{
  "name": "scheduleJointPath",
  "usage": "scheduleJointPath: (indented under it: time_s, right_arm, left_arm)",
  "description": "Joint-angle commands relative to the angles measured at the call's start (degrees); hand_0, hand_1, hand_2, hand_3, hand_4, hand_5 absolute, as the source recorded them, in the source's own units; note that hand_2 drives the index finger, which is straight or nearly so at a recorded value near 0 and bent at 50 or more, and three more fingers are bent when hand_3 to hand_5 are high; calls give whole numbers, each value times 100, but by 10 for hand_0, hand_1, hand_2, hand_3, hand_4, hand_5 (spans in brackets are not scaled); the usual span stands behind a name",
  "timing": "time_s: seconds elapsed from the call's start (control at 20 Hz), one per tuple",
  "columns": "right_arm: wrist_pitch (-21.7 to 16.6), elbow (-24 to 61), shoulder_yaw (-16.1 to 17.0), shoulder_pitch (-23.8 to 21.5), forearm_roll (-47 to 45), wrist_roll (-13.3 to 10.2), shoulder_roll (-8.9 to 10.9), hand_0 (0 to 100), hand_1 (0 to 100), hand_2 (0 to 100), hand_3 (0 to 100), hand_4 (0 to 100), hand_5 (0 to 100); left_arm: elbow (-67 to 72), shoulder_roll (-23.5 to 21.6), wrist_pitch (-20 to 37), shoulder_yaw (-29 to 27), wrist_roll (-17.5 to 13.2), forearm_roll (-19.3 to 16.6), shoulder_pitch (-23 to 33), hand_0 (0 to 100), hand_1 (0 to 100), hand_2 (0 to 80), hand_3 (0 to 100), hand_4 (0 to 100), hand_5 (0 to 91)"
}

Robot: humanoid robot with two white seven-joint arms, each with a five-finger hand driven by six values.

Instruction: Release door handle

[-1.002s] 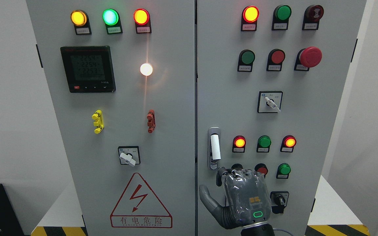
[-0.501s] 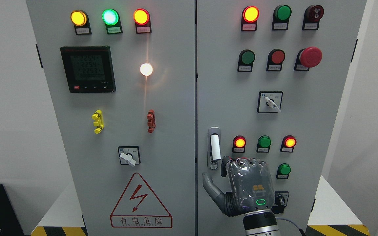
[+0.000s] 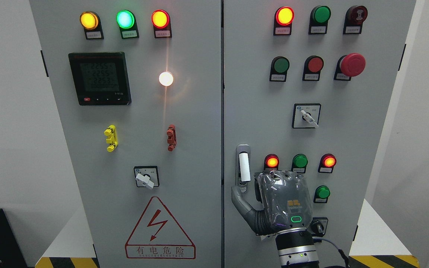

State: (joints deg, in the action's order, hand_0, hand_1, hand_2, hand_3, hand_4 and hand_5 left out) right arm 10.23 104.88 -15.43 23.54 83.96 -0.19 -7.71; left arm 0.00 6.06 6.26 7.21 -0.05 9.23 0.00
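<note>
The door handle (image 3: 244,166) is a white vertical grip in a silver mount near the left edge of the right cabinet door (image 3: 259,93). My right hand (image 3: 254,185) comes up from the bottom edge and sits just below and to the right of the handle, its back toward the camera. The thumb (image 3: 241,201) is spread out to the left, its tip close under the handle's lower end. The other fingers point at the door and are foreshortened. The hand holds nothing and the white grip shows in full. My left arm is out of view.
Lit red and green indicator lamps (image 3: 299,161) sit right of the handle, and a key switch (image 3: 317,225) beside my wrist. A rotary selector (image 3: 306,116) and a red emergency button (image 3: 352,64) are higher up. The left door (image 3: 184,123) carries a meter (image 3: 99,78) and a warning triangle (image 3: 159,230).
My right hand has risen along the right door, from below the lower buttons to just beside the handle's lower end. Both doors stay shut.
</note>
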Motion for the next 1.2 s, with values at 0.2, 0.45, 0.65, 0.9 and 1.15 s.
scheduleJointPath:
  time_s: [0.2, 0.45, 0.65, 0.9, 1.15]
  right_arm:
    - [84, -257, 5, 238, -2, 10, -3, 348, 264, 949, 1000, 1000, 1000]
    - [93, -328, 13, 265, -2, 10, -3, 341, 275, 949, 1000, 1000, 1000]
    - [93, -372, 13, 308, -2, 2, -3, 332, 289, 947, 1000, 1000, 1000]
    - [111, -433, 13, 344, -2, 2, -3, 322, 310, 944, 1000, 1000, 1000]
    - [172, -424, 5, 353, -2, -7, -12, 305, 337, 941, 1000, 1000, 1000]
  left_arm:
    - [167, 0, -2, 0, 5, 0, -149, 120, 556, 0, 0, 0, 0]
    - [167, 0, -2, 0, 5, 0, -149, 120, 556, 0, 0, 0, 0]
    - [167, 0, -2, 0, 5, 0, -149, 120, 556, 0, 0, 0, 0]
    - [167, 0, -2, 0, 5, 0, -149, 120, 556, 0, 0, 0, 0]
    - [167, 0, -2, 0, 5, 0, -158, 120, 556, 0, 0, 0, 0]
